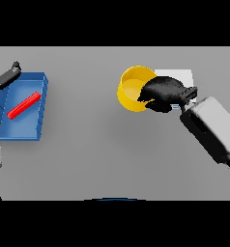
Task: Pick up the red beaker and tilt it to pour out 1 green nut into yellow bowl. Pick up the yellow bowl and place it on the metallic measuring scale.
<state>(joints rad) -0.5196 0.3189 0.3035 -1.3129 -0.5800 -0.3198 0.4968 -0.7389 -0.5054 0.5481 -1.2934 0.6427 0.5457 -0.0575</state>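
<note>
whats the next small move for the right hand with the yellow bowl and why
Probably carry it a little further right, then lower it. The right hand is curled over the rim of the yellow bowl, which looks tilted and sits only at the left edge of the pale scale, not centred on it.

Yellow bowl [130, 89], blue tray [21, 131] (red bar [23, 105] inside), possibly white scale [177, 75].

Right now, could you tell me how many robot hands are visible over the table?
2. The right hand is curled on the yellow bowl rim, beside the scale. The left hand shows at the far left, above the blue tray.
</note>
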